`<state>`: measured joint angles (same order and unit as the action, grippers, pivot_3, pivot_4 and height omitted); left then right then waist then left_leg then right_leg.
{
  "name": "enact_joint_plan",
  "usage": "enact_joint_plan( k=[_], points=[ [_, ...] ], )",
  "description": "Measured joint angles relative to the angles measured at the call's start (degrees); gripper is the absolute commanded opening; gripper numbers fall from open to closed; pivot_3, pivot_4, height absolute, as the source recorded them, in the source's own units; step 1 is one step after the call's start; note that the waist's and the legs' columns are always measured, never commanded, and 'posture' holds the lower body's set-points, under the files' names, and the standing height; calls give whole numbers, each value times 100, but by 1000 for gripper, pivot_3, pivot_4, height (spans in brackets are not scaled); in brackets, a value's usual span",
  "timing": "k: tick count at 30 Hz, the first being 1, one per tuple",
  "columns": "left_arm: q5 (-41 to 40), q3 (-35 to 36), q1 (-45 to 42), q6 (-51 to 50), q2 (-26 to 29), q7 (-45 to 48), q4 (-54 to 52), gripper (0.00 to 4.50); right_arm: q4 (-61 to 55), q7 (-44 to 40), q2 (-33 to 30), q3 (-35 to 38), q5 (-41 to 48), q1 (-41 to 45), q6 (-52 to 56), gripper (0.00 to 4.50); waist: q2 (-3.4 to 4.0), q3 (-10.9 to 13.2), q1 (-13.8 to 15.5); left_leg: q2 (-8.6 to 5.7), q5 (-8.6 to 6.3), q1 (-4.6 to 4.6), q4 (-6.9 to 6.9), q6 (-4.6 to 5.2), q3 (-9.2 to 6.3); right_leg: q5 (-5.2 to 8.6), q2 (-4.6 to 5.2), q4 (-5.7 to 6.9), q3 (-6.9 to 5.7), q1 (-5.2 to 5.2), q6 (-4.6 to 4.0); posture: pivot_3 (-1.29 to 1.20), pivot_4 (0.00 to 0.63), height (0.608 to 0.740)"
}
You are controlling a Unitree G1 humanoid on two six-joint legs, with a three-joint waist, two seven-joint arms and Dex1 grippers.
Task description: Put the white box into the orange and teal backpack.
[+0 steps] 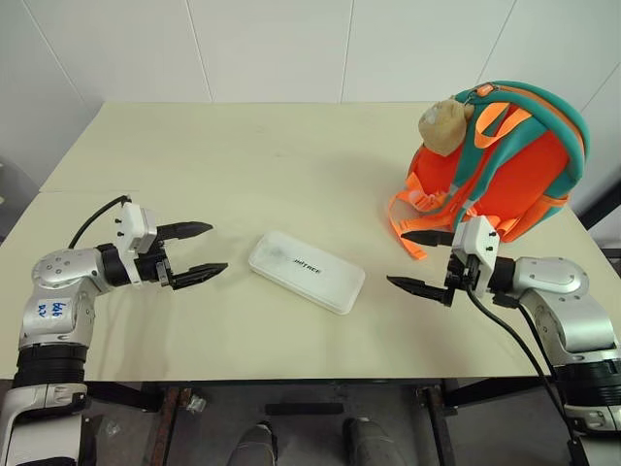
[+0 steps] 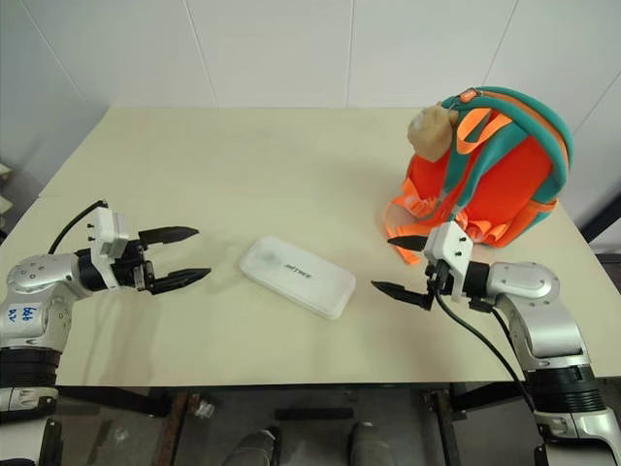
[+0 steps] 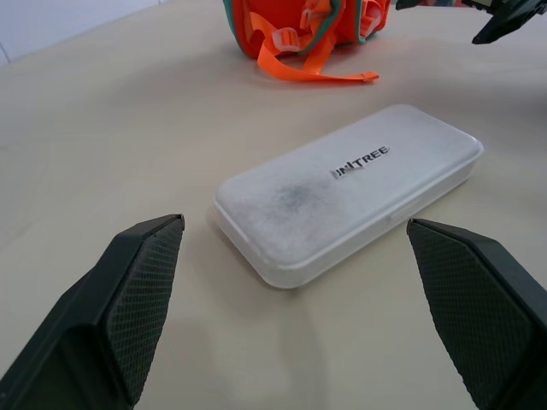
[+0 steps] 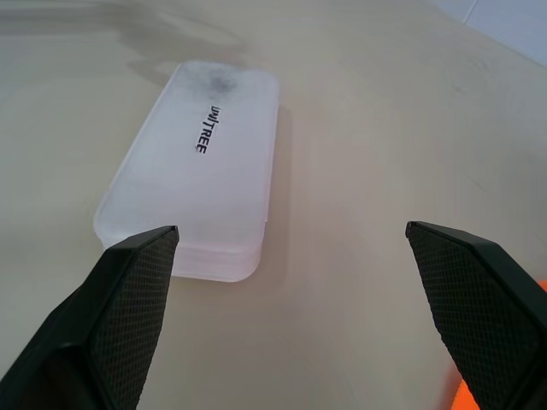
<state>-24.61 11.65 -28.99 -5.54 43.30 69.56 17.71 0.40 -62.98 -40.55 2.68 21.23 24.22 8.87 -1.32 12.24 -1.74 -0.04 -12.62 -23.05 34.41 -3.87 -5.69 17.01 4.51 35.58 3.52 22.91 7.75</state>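
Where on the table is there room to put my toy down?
Bare spots: the far-left table behind the left gripper, and the strip between white box and backpack. Crowded: around the backpack's straps, by the right gripper.

the white box [image 1: 307, 271] is milky, translucent white with small dark lettering on its lid. the orange and teal backpack [image 1: 514, 165] is bright orange with teal trim, orange webbing and a tan plush charm [image 1: 444, 125]. the worktop [image 1: 243, 175] is pale cream. black fingers [image 3: 128, 316] carry a fine cross-hatched texture.

White box [image 4: 201, 166] lies flat on the table [image 4: 385, 128]; right gripper [image 4: 291, 256] jaws spread wide.
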Motion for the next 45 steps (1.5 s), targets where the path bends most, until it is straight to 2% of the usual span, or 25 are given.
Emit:
enact_joint_plan(
  k=[6,8,9,11,21,22,36,45],
  points=[
    [23,-25,-77,67,-23,-2,126,4465,7,55,194,-34,-59,15,0,4500,0,0,10,-1,0,-1,1,0,0,0,0,0,0,0,0,0,150,740],
    [43,-53,-175,151,-122,-15,169,4081,31,98,265,-82,-95,18,2,4500,0,0,11,-1,0,-1,5,0,0,0,0,1,0,0,0,0,150,740],
    [54,-65,-256,246,-202,-44,284,3866,38,131,325,-150,-108,18,3,4320,0,0,13,-1,0,-1,7,0,0,0,0,4,-1,0,0,0,150,740],
    [151,-122,-368,414,-246,-70,522,3266,23,141,378,-252,-108,-19,47,3880,0,0,13,-1,0,-1,10,0,-1,0,0,6,0,0,0,0,150,740],
    [850,-335,-1264,1294,-425,-353,1982,20,-325,460,555,-489,-282,-729,122,372,-1,0,17,-5,0,-3,29,0,-2,-3,0,14,-1,-3,6,0,150,740],
    [927,-384,-1351,1358,-485,-397,2138,0,-356,500,572,-491,-286,-768,135,32,-1,0,17,-5,0,-4,31,0,-2,-3,-1,16,-1,-3,6,0,150,740],
    [2041,-1135,-2112,1944,-1199,-1066,3950,0,-685,872,900,-891,-414,-1023,408,32,-2,0,17,-7,-1,-9,60,1,-5,-8,-3,30,0,-6,15,0,150,740],
    [2079,-1143,-2140,2229,-1413,-1199,4179,0,-670,921,936,-907,-452,-957,514,32,-3,0,15,-7,-1,-10,62,1,-7,-9,-3,31,0,-6,17,0,150,740]
  ],
)
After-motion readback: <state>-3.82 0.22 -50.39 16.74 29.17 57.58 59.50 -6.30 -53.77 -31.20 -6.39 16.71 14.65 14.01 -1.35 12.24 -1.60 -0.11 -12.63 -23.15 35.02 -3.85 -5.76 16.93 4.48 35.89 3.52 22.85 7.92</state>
